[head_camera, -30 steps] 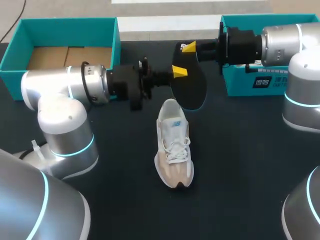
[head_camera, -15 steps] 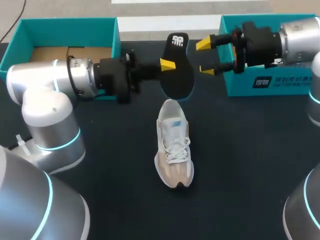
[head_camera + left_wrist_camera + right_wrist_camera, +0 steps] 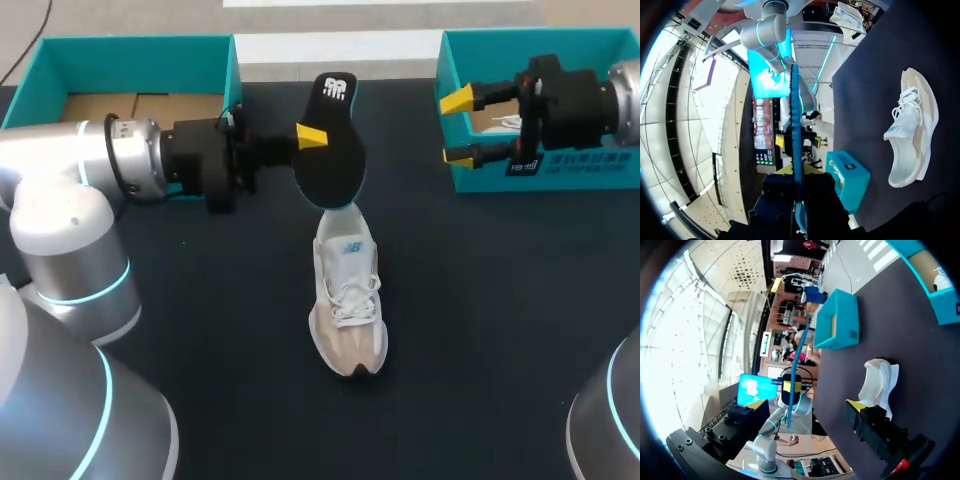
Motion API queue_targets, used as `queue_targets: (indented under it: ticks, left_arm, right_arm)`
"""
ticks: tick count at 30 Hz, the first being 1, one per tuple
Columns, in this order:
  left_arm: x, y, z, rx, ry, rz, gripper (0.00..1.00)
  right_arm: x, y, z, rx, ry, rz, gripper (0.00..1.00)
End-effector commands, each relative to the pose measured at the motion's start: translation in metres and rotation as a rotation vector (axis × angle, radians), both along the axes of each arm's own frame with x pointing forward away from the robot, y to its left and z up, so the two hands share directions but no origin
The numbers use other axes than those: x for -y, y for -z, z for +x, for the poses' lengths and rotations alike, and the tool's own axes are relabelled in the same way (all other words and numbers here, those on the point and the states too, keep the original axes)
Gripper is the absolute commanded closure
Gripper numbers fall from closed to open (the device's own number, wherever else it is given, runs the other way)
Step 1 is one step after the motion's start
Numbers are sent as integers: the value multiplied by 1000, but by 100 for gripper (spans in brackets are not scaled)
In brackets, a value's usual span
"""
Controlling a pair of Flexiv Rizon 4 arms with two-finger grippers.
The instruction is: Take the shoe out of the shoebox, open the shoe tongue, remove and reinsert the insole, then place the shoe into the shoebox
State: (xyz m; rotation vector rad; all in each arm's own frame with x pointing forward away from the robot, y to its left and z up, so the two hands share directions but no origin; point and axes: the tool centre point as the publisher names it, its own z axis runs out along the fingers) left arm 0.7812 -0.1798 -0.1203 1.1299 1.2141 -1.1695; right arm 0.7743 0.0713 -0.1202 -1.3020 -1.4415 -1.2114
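Note:
A black insole (image 3: 330,140) hangs above the table just behind the heel of the white and beige shoe (image 3: 347,300), which lies on the dark table. My left gripper (image 3: 305,140) is shut on the insole's edge. In the left wrist view the insole (image 3: 794,120) runs edge-on between the fingers, with the shoe (image 3: 912,132) off to one side. My right gripper (image 3: 460,127) stands open and empty in front of the right teal box (image 3: 545,170), apart from the insole. In the right wrist view, the insole (image 3: 797,365) and the shoe (image 3: 879,382) lie ahead of the open right gripper (image 3: 805,405).
The open teal shoebox (image 3: 130,60) with a cardboard floor stands at the back left, behind my left arm. The right teal box holds something white. The dark tabletop (image 3: 500,330) lies bare around the shoe.
My right gripper let go of the insole, opened wide and drew back to the right. My left gripper carried the insole leftward and away from it. The shoe stayed put.

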Motion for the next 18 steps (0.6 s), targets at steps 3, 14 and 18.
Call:
queue_targets:
  ticks: [3, 14, 18]
  left_arm:
    - [-1, -2, 1, 45, 2, 8, 100]
    - [-1, -2, 1, 45, 2, 8, 100]
    - [3, -17, -11, -388, 13, 204, 100]
  right_arm:
    - [6, 5, 6, -16, 8, -2, 0]
    - [6, 5, 6, -16, 8, -2, 0]
    - [6, 5, 6, -16, 8, -2, 0]
